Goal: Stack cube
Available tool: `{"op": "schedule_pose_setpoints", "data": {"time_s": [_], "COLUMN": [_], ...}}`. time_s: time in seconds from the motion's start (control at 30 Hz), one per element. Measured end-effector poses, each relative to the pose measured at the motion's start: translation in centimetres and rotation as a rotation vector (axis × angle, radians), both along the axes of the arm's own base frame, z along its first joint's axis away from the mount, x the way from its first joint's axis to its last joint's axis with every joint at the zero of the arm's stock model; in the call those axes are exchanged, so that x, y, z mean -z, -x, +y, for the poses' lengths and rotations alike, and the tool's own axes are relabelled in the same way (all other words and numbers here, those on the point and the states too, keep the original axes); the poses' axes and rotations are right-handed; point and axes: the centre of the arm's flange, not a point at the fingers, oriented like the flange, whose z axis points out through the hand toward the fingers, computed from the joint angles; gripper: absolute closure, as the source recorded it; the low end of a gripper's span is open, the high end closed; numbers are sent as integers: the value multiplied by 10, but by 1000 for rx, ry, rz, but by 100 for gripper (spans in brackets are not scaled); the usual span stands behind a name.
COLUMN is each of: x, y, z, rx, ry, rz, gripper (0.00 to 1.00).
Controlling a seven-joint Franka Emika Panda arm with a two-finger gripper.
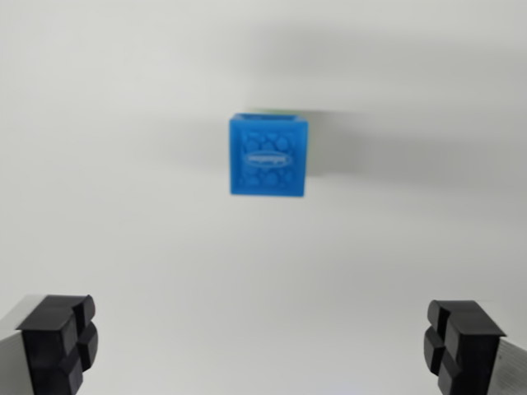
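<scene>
A blue cube (pixel 268 156) with a bumpy embossed top face sits on the white surface, in the upper middle of the wrist view. A thin green edge (pixel 276 112) peeks out along its far side, seemingly another cube underneath it. My gripper (pixel 262 341) is open, with its two black fingertips at the bottom corners of the picture. Nothing is between them. The blue cube lies well ahead of the fingertips, roughly centred between them.
A soft grey shadow (pixel 354 144) falls to the wrist view's right of the cube on the plain white tabletop (pixel 123 247).
</scene>
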Motion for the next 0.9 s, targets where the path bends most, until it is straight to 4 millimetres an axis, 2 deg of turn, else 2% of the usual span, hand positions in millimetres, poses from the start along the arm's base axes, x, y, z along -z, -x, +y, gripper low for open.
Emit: {"op": "schedule_pose_setpoints", "data": {"time_s": [0.47, 0.9], "x": [-43, -67], "y": [0, 0], "z": [0, 0], "rx": [0, 0], "ry": [0, 1], "rz": [0, 0], "gripper": [0, 0]}}
